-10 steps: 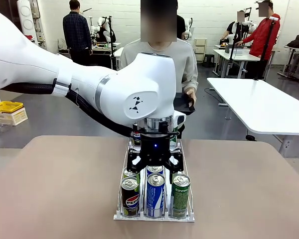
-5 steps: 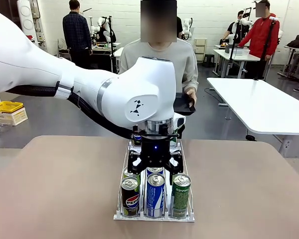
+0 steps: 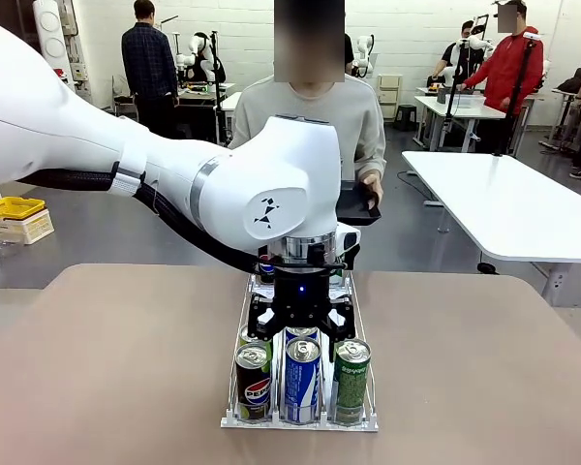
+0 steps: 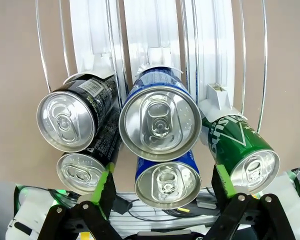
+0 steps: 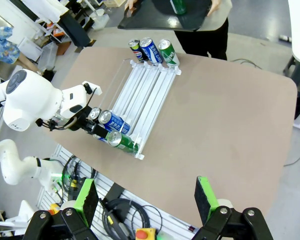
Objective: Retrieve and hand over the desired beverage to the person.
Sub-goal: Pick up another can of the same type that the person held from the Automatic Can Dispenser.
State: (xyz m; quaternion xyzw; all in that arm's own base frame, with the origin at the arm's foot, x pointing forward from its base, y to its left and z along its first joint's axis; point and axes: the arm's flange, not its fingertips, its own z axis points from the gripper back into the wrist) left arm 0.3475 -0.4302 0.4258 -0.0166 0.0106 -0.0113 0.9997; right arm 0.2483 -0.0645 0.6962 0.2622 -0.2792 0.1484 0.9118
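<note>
I am hovering my left fingers (image 4: 104,182), spread open and empty, over the blue cans (image 4: 160,122) in the middle lane of the rack (image 3: 368,418) on the near surface (image 3: 126,368), preparing a grasp that needs lowering and closing on 1 can between its 2 neighbours.

A yellow tray (image 3: 12,206) sits far left, a white table (image 3: 508,208) right, beyond the brown table (image 3: 107,368).
</note>
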